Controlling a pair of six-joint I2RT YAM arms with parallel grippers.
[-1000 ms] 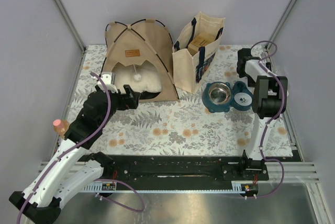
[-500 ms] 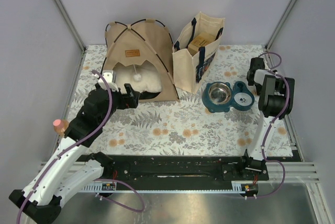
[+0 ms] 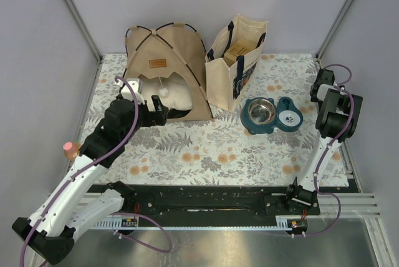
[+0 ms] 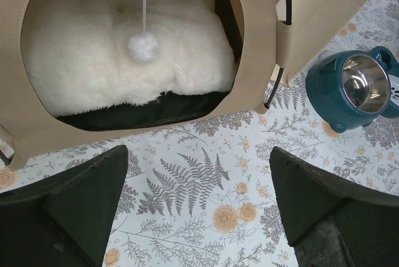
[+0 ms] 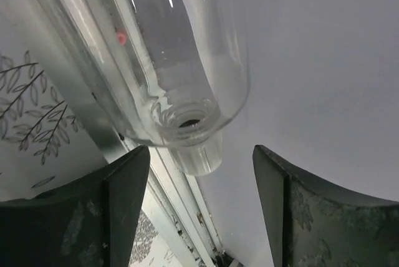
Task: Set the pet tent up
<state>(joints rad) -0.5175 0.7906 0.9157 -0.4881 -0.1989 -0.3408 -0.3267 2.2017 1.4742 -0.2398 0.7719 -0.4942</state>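
The pet tent (image 3: 166,67) stands upright at the back left, tan with black poles, a brown label and a white pom-pom (image 3: 163,92) hanging in its arched doorway. My left gripper (image 3: 158,111) is open and empty just in front of the doorway, well above the mat. In the left wrist view (image 4: 198,186) its jaws stand wide apart, with the tent (image 4: 255,36), the pom-pom (image 4: 144,48) and the fluffy white pillow (image 4: 93,61) inside ahead. My right gripper (image 3: 322,83) is open at the table's right edge, facing the wall.
A cream tote bag (image 3: 237,61) stands right of the tent. A teal double pet bowl (image 3: 271,115) lies mid-right and shows in the left wrist view (image 4: 358,89). A clear bottle (image 5: 181,55) lies by the metal frame rail, ahead of my right gripper (image 5: 199,183). A pink object (image 3: 70,148) sits at the left edge.
My right arm has swung right, from beside the bowl to the right wall. My left gripper has stayed in front of the tent doorway.
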